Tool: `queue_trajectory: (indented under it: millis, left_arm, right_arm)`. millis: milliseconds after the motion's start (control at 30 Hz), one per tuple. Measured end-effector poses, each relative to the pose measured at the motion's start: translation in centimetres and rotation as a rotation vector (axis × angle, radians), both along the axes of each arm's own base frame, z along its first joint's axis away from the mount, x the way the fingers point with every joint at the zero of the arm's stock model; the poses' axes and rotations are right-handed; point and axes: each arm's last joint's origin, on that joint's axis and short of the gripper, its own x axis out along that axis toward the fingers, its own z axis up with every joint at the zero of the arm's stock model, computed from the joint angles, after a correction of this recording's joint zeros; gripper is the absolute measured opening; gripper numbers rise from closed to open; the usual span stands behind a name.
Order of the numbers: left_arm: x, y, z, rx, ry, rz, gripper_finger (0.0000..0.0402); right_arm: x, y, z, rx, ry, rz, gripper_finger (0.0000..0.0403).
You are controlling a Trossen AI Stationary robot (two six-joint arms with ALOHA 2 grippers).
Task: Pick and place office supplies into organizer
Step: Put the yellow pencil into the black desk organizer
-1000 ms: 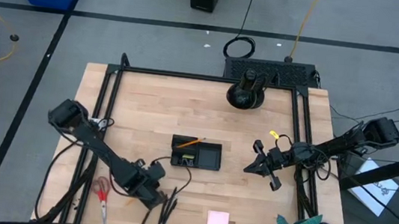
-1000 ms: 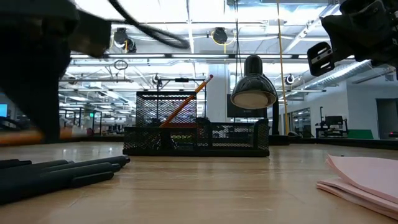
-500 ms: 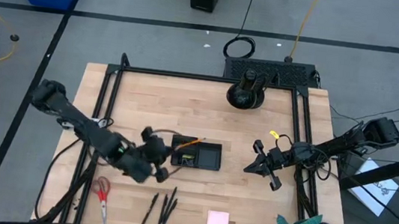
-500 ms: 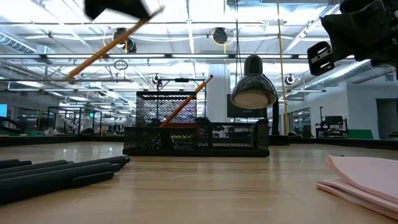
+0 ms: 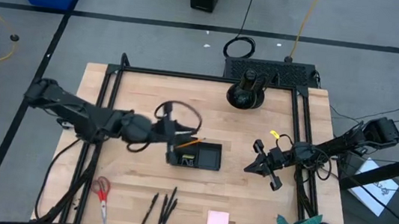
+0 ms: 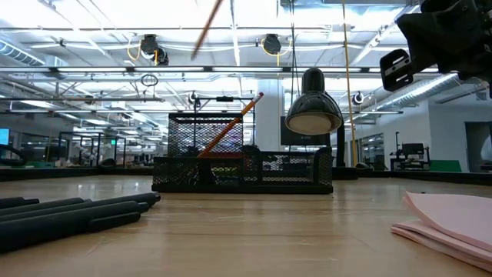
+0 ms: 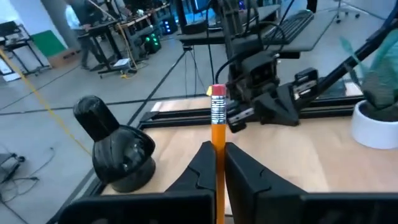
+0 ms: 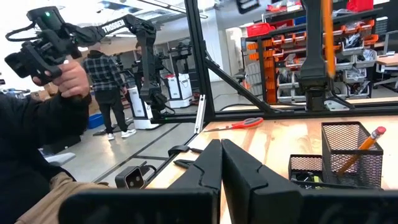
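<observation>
My left tool grips an orange pencil above the organizer mid-counter, which holds one pencil already; scissors, pens and sticky pad remain near the front edge.

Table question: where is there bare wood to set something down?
The table is bare between the black stand and its left rail, and between the organizer and the pink sticky-note pad. It is crowded near the front-left, around the scissors and pens.
</observation>
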Motion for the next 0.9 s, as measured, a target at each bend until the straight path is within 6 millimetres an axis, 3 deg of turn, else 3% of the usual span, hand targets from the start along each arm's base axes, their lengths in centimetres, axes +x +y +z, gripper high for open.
queue_trajectory:
  millis: [200, 400, 567, 900]
  left_arm:
    - [1.8, 1.9, -2.9, -0.005, -0.1, -0.156, 0.0007]
    - [0.5, 3.7, -7.1, -0.055, -0.204, -0.171, 0.0015]
    - [-0.4, 4.8, -9.7, -0.1, -0.153, -0.176, 0.0008]
    - [-1.1, 6.3, -12.1, -0.133, -0.03, -0.158, 0.0013]
  right_arm:
    - [0.0, 0.0, 0.0, 0.001, -0.002, 0.0, 0.0]
    - [0.0, 0.0, 0.0, 0.001, 0.0, 0.0, 0.0]
    - [0.0, 0.0, -0.1, -0.002, 0.011, 0.0, 0.0]
    - [0.0, 0.0, -0.1, -0.001, 0.006, 0.0, 0.0]
